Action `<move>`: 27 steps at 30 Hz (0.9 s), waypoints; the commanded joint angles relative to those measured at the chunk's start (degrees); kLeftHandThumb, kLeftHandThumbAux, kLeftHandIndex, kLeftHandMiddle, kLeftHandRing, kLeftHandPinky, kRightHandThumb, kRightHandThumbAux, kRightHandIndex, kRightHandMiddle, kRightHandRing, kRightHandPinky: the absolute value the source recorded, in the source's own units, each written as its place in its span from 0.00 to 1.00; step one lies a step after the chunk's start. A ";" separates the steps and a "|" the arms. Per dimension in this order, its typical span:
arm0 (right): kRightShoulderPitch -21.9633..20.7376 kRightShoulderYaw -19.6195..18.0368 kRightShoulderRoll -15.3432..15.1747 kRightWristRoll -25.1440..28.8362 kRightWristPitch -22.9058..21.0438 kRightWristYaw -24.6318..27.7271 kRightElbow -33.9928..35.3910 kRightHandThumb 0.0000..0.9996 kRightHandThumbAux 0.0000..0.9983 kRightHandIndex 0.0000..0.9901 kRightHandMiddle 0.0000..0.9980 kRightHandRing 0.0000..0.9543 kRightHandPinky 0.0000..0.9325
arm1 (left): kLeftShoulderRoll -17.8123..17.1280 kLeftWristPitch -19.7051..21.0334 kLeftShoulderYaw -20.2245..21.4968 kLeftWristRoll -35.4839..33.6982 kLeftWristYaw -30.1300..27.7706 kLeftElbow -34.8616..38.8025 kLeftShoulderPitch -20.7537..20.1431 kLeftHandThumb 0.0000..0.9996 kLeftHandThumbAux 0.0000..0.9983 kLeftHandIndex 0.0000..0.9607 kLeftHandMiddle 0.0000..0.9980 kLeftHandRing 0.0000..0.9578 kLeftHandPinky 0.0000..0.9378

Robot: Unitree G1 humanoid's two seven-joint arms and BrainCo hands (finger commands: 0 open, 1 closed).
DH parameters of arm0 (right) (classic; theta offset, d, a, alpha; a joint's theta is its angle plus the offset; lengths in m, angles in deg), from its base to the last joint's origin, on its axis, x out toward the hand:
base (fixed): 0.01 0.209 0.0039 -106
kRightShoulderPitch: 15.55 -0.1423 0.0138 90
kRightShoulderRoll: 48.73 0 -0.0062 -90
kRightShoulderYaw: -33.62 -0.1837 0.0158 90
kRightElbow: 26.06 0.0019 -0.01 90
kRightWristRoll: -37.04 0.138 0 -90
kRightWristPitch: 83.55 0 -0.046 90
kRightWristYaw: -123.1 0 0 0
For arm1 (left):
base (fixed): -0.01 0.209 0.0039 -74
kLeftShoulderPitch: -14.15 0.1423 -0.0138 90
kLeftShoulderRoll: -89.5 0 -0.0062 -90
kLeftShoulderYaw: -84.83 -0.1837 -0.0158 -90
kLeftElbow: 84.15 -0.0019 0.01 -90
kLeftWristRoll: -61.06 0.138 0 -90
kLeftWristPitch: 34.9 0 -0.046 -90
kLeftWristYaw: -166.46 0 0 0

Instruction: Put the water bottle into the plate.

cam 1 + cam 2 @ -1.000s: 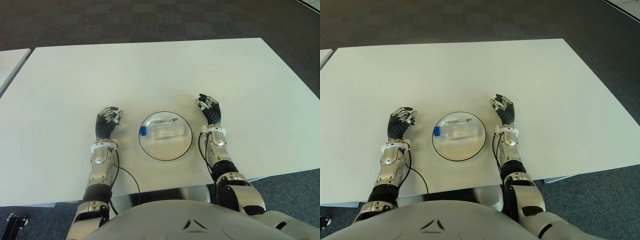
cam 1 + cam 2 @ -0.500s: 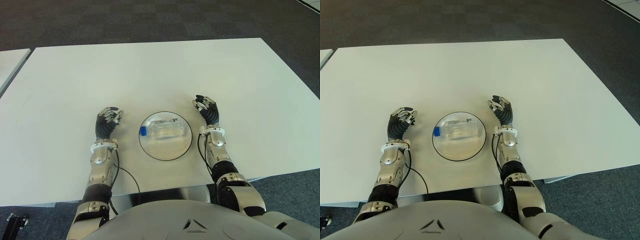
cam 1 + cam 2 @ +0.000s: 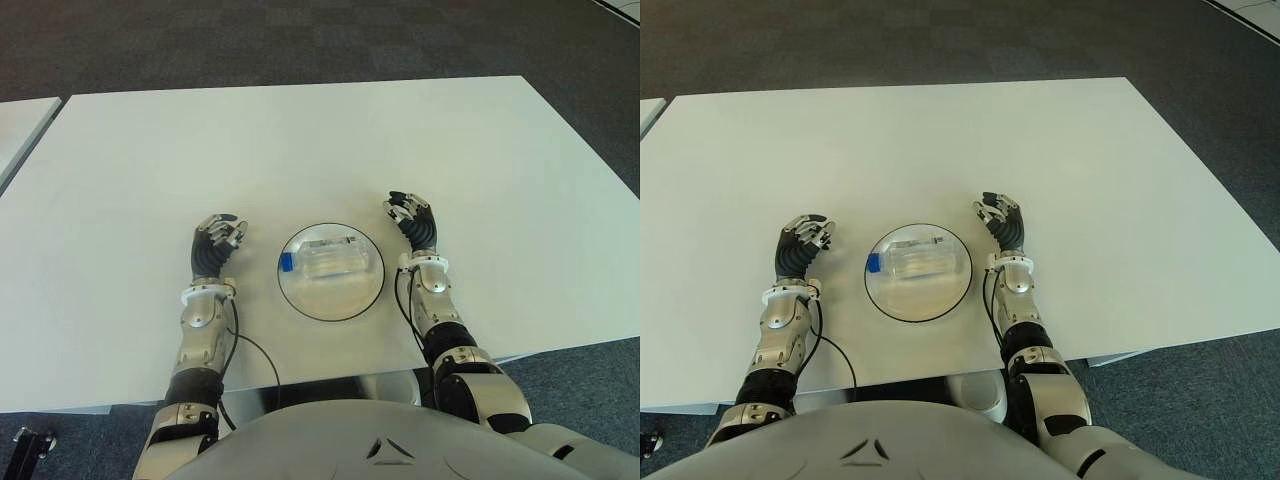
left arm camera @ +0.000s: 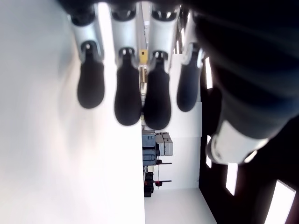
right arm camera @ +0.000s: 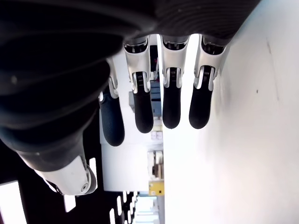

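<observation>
The clear plastic water bottle with a blue cap (image 3: 330, 259) lies inside the round black-rimmed plate (image 3: 372, 290) at the frame's lower centre, so the task looks done; the left hand (image 3: 216, 245) and right hand (image 3: 416, 222) flank it on the white worktop (image 3: 300, 150), fingers (image 5: 171, 100) loosely curled, holding nothing.

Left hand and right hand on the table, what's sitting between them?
Between the left hand and right hand sits the plate, with the water bottle lying on its side in it. Both eye views show this.

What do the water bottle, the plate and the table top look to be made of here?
Water bottle: clear plastic, likely; see-through body, blue cap, lying on its side in the plate.
Plate: glossy white with a thin dark rim; ceramic or melamine, can't tell which.
Table: smooth matte white top, probably laminate; no grain visible.
</observation>
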 commanded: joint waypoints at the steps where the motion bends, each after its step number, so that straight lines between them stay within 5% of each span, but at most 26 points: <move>1: 1.22 0.33 -0.12 -0.19 -2.84 0.97 -0.82 0.71 0.73 0.44 0.61 0.65 0.68 | 0.18 1.59 -0.27 0.37 0.53 -0.83 1.43 0.71 0.72 0.45 0.68 0.69 0.69; 27: 2.51 4.30 -3.82 -2.97 -12.15 7.31 4.39 0.71 0.73 0.43 0.59 0.61 0.63 | 0.41 0.68 -0.12 -1.55 -0.02 -1.06 1.46 0.71 0.71 0.45 0.68 0.69 0.69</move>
